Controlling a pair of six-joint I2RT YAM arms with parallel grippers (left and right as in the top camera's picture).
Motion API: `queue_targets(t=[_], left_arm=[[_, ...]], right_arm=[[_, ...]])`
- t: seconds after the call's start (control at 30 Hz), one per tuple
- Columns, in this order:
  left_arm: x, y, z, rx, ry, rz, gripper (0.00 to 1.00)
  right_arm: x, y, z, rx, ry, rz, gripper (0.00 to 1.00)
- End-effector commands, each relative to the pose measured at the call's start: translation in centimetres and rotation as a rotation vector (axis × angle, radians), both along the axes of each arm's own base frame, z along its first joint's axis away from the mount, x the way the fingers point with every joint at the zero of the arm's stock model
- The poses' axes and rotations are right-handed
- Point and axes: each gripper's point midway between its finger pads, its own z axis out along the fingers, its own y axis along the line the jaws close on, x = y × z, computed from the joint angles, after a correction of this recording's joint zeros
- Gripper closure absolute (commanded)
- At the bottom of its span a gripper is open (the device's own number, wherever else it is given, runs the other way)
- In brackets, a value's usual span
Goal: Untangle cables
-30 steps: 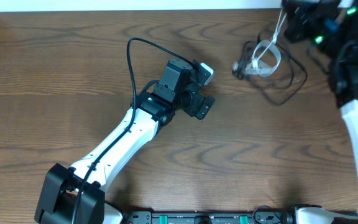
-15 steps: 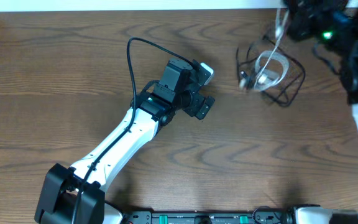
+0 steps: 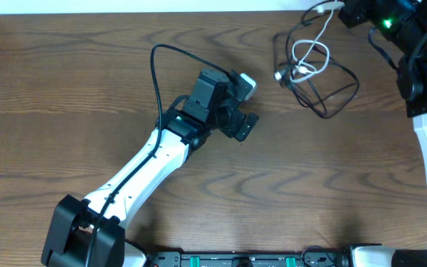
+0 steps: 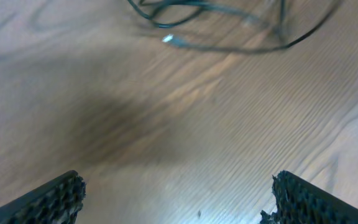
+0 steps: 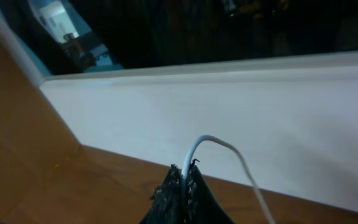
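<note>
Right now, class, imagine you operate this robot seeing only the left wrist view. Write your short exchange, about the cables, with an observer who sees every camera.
Operator: I see black cables ahead of my open left tool. Is there a white one?
Observer: Yes, a white cable loops among them.
Operator: Is anything holding it?
Observer: The right tool is shut on it, at the table's far right corner.

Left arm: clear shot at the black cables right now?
Probably yes. The left gripper is open, and only table lies between it and the black cables. The right gripper holds just the white cable.
</note>
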Motion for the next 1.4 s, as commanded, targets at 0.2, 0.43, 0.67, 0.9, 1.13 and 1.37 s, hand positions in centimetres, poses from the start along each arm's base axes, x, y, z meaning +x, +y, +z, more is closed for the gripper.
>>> queue_targets(t=[0.2, 0.43, 0.67, 0.9, 1.13, 1.37], left_arm=[[2.4, -2.9, 5.6, -0.288, -0.081, 0.045, 0.04], [2.5, -4.0, 5.4, -0.372, -0.019, 0.049, 0.04], [3.3, -4.7, 2.3, -0.355, 0.025, 0.042, 0.04], [2.8, -6.3, 2.0, -0.418, 0.053, -0.038, 0.04], [2.3, -7.0, 2.8, -0.457, 0.056, -0.088, 0.04], [1.9, -6.7, 1.7, -0.432, 0.099, -0.077, 0.04]], right_arm=[[-1.8, 1.5, -0.1, 0.030, 0.052, 0.112, 0.99], [-3.6, 3.5, 0.2, 0.060, 0.063, 0.267, 0.99], [-4.9, 4.6, 0.7, 0.095, 0.071, 0.365, 0.99], [-4.8, 4.4, 0.7, 0.095, 0.070, 0.363, 0.99], [-4.9, 4.3, 0.7, 0.096, 0.070, 0.365, 0.99], [-4.8, 4.1, 0.8, 0.097, 0.066, 0.365, 0.99]])
